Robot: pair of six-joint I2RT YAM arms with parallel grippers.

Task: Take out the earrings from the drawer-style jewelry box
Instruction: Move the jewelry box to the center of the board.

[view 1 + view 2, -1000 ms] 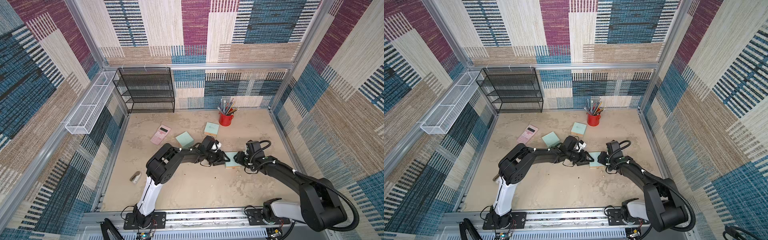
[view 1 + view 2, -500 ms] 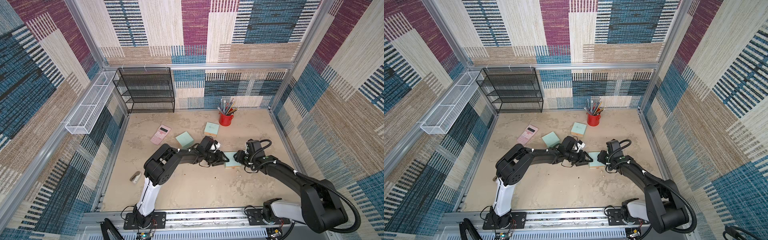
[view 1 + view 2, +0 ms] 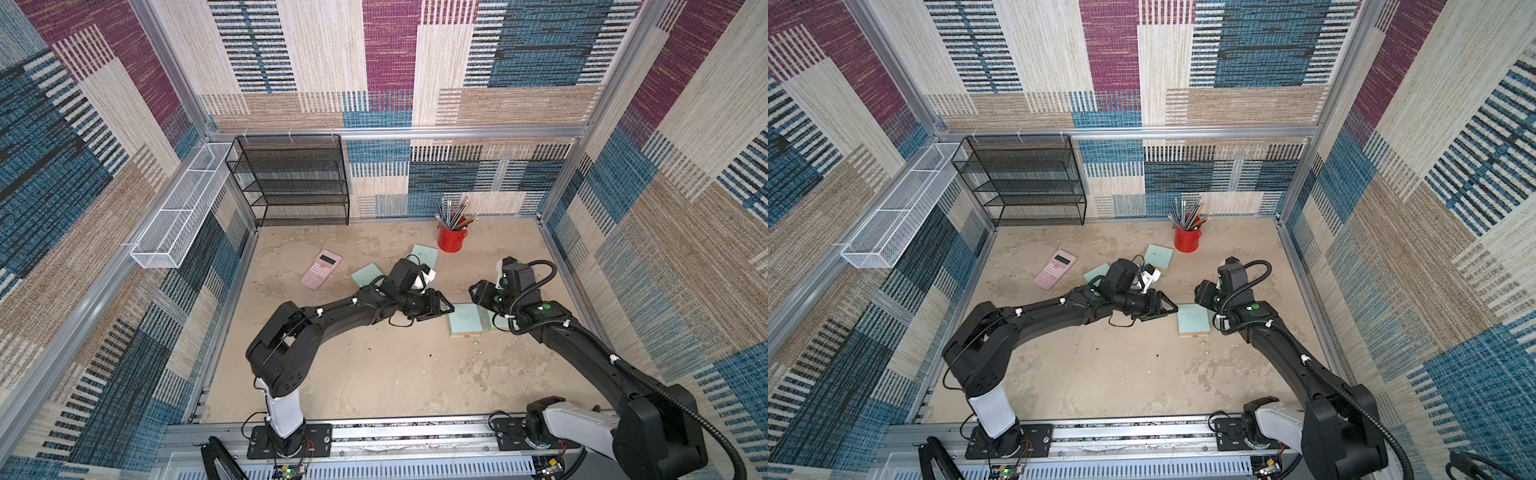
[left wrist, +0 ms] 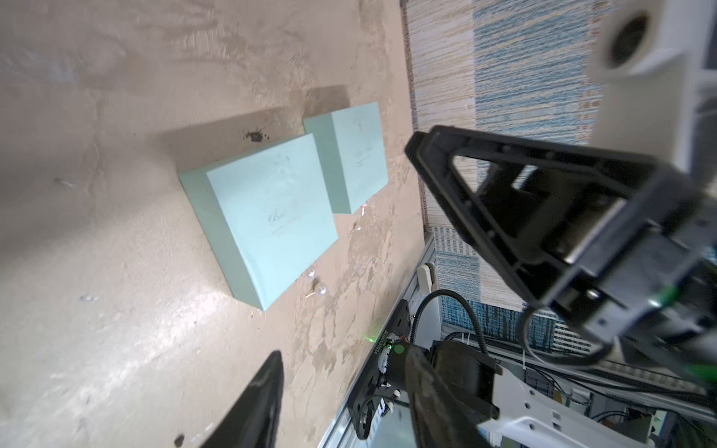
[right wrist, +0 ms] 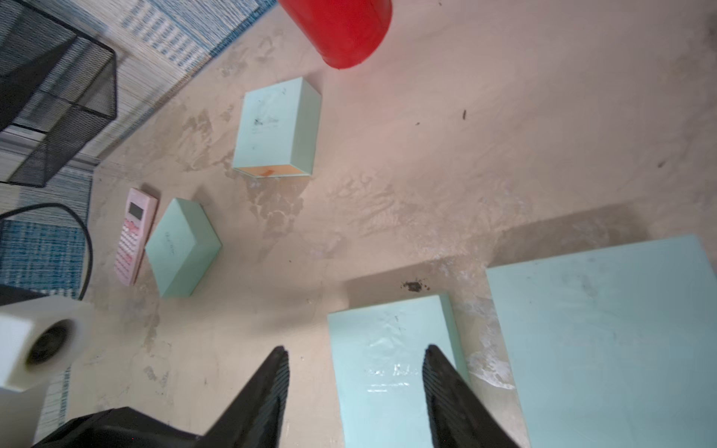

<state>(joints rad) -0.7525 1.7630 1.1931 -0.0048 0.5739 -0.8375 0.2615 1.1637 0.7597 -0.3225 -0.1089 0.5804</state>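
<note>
Two mint-green jewelry boxes lie side by side, the larger (image 3: 466, 324) (image 4: 267, 217) next to the smaller (image 4: 359, 155). Tiny whitish earrings (image 4: 320, 289) lie loose on the table along the larger box's edge, and another speck (image 4: 357, 228) lies by the smaller box. My left gripper (image 3: 442, 308) (image 4: 341, 372) hangs open just left of the larger box, with nothing between its fingers. My right gripper (image 3: 477, 293) (image 5: 355, 349) is open above the far edge of the boxes. One of its fingers (image 5: 442, 384) is over a box lid, the other over bare table.
Two more mint boxes (image 5: 275, 128) (image 5: 182, 248) and a pink calculator (image 3: 321, 269) lie at the back left of the table. A red pencil cup (image 3: 452, 237) stands at the back. A black mesh shelf (image 3: 291, 183) lines the back wall. Dark crumbs (image 4: 256, 135) dot the table.
My right gripper has drawn back from the boxes toward the rear and its jaws have spread wider. The left gripper has risen.
</note>
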